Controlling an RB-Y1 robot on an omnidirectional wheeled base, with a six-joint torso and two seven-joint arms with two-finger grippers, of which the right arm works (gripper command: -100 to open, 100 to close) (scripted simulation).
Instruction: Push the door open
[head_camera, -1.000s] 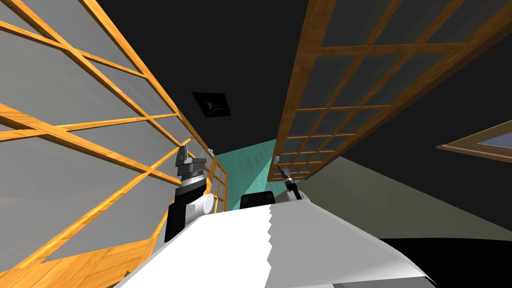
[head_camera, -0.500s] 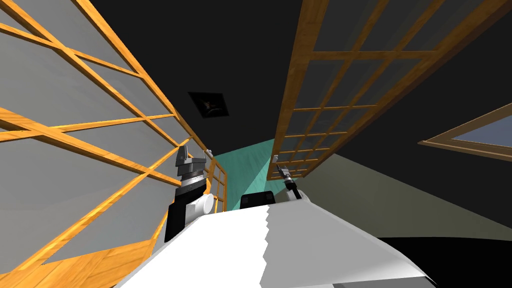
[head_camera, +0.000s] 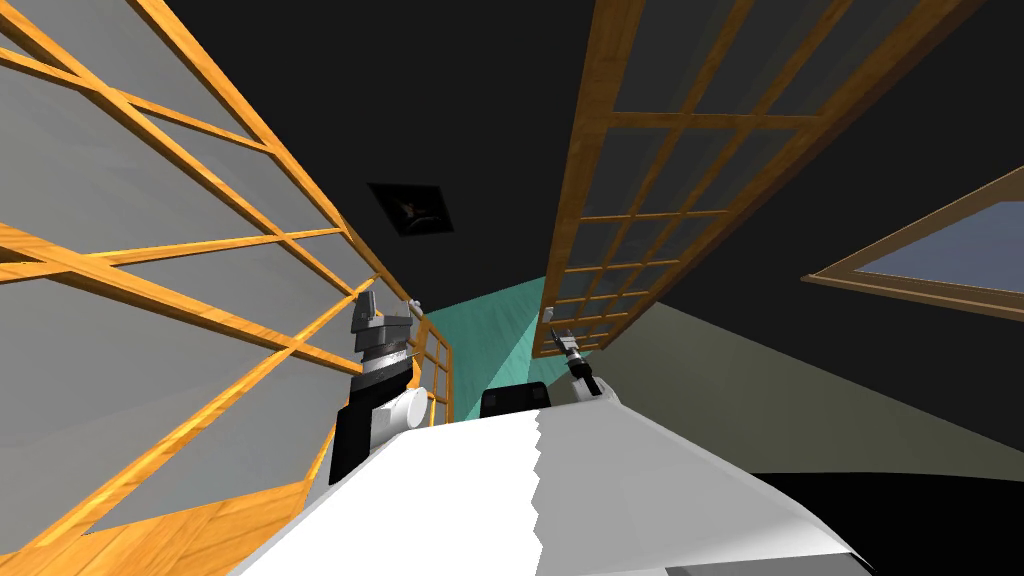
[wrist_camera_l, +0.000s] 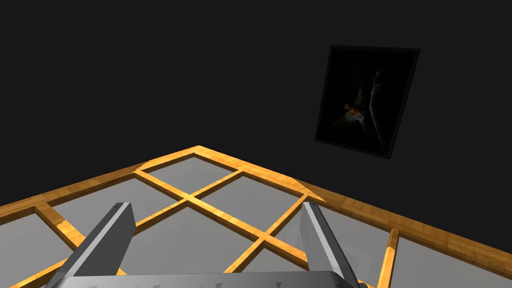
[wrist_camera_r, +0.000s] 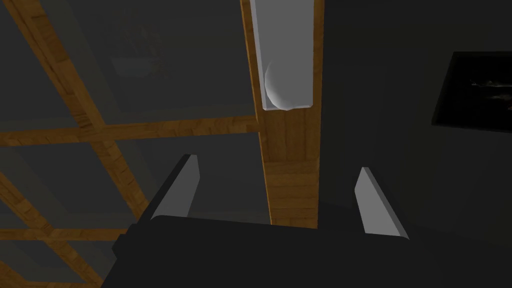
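Observation:
Two glazed doors with wooden lattice frames stand ahead. The bright left leaf (head_camera: 200, 300) runs along my left side, and the darker right leaf (head_camera: 640, 200) rises to the right of the gap. My right gripper (head_camera: 560, 336) is open at the right leaf's free edge. In the right wrist view its fingers (wrist_camera_r: 278, 164) straddle the wooden stile (wrist_camera_r: 292, 170), just short of the grey handle plate and knob (wrist_camera_r: 282, 82). The left gripper (head_camera: 367, 302) is raised beside the left leaf, open (wrist_camera_l: 216, 206) and holding nothing, with the lattice (wrist_camera_l: 225, 217) beyond it.
A teal floor strip (head_camera: 500, 320) shows through the gap between the leaves. A dark framed picture (head_camera: 412, 208) hangs on the dark wall beyond. A wood-framed window (head_camera: 930, 265) sits on the right wall. A small handle (head_camera: 420, 303) juts from the left leaf's edge.
The whole head picture has shifted, so I have moved: the window at right has slid further in and the right leaf reads steeper. Both grippers hold about the same places.

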